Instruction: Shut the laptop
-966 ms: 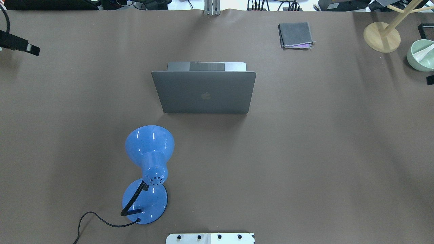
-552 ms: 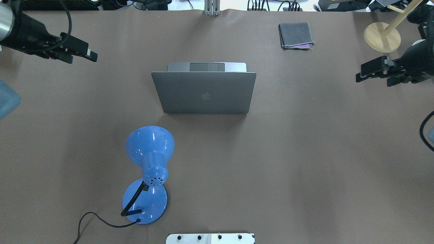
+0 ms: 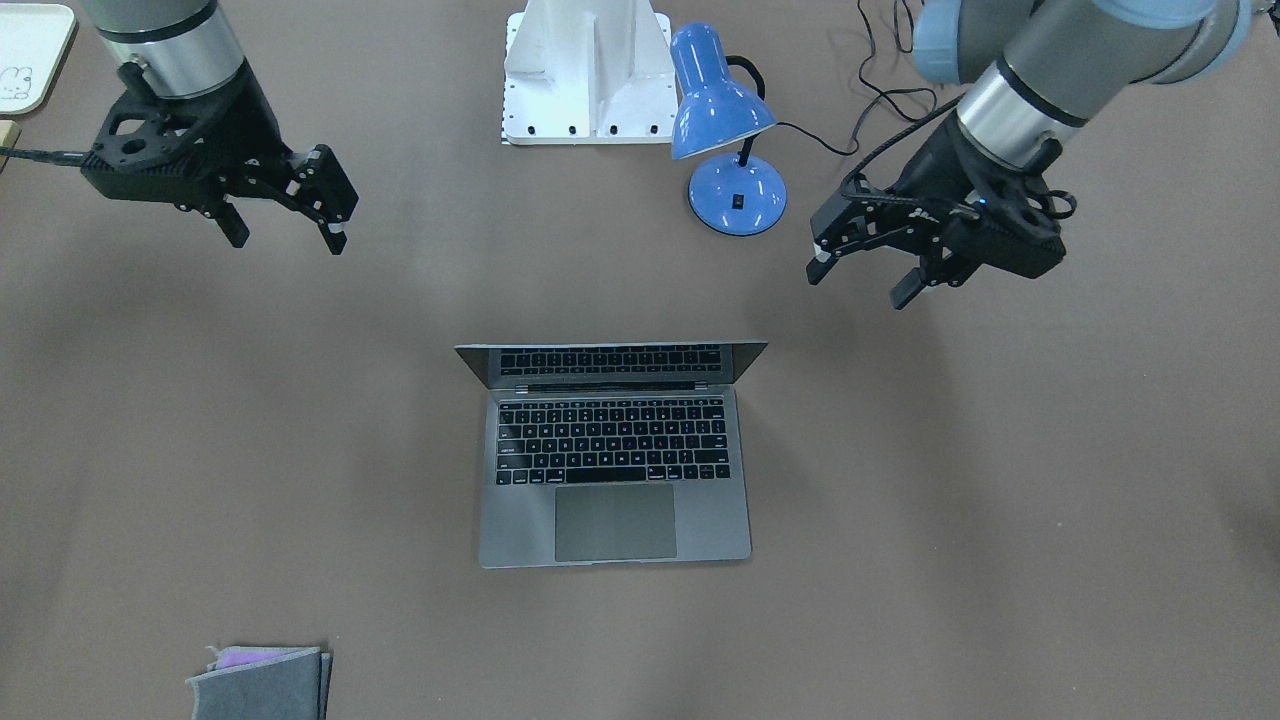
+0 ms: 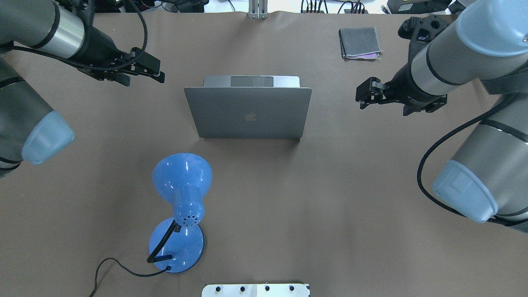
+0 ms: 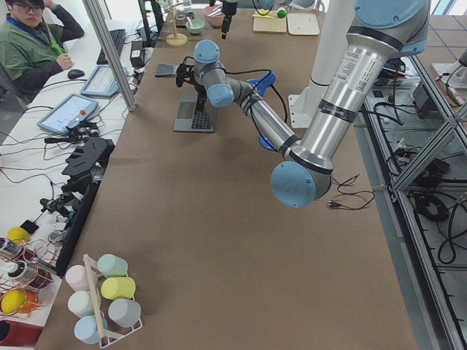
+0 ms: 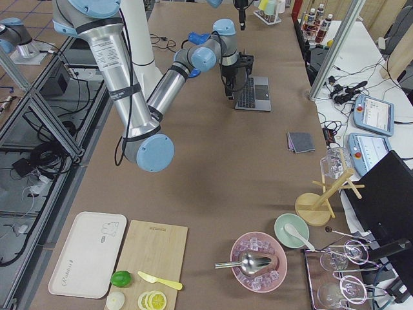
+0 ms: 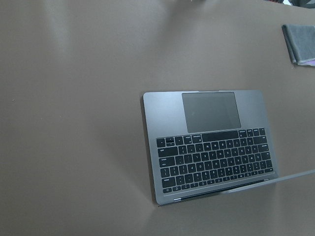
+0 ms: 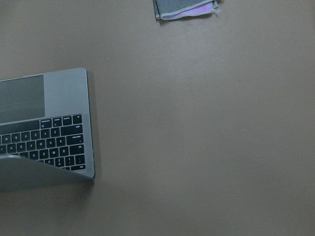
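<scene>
Both arms reach in from opposite sides above the table [image 3: 1000,520], forearms angled down toward the middle, each well apart from the laptop [image 3: 612,455]. The left claw [image 3: 858,286] hangs near the blue lamp [image 3: 720,100], its fingers spread with nothing between them. The right claw [image 3: 288,242], on the other side, is likewise spread and empty. The laptop sits mid-table, open, with its lid raised and the logo side facing the robot. In the overhead view the lid hides the keyboard, leaving only a strip of trackpad showing beyond it. Neither wrist view shows its own fingers, and the right wrist view cuts the laptop off at the frame's edge. The grey folded cloth is cropped by the front view's bottom edge.
</scene>
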